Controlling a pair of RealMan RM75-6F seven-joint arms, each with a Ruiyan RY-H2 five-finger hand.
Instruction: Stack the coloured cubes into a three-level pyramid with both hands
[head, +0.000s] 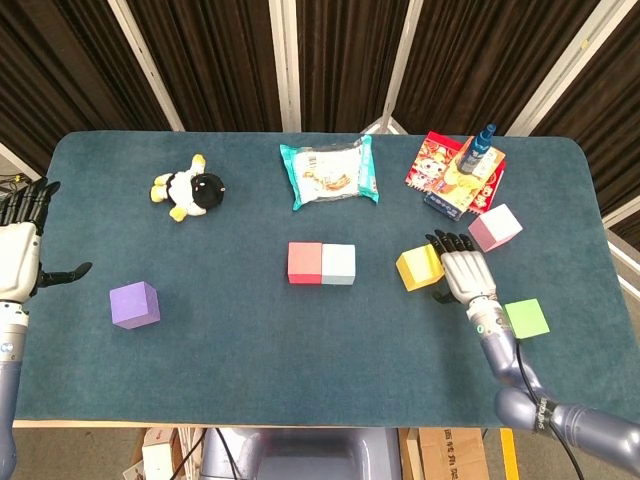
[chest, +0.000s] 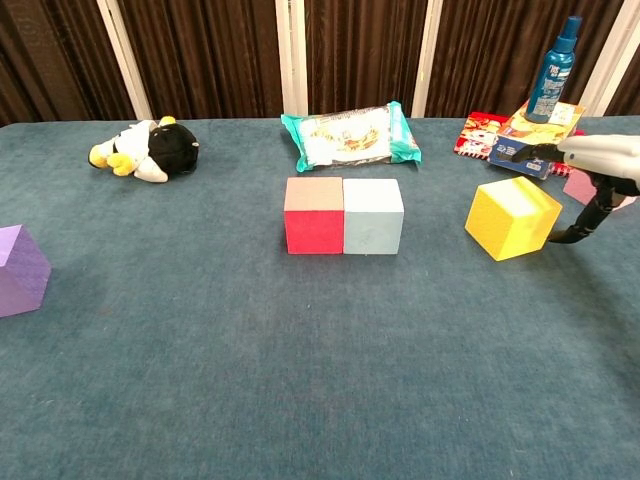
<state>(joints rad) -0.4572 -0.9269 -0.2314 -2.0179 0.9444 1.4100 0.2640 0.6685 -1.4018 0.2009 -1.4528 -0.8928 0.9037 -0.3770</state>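
Yellow cube (head: 418, 268), right of frame centre, looks light, rigid and matte, so grip opposite flat faces; right hand (head: 462, 272) just beside it, fingers apart, empty; left hand (head: 18, 258) far left, splayed.

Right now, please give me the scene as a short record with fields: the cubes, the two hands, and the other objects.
base row: red cube and pale blue cube, touching side by side
yellow cube: right of the row, tilted
right hand: open, at the yellow cube's right side, grip not visible
left hand: open, at the table's left edge
loose cubes: purple cube, pink cube, green cube
other objects: plush toy, snack bag, spray bottle
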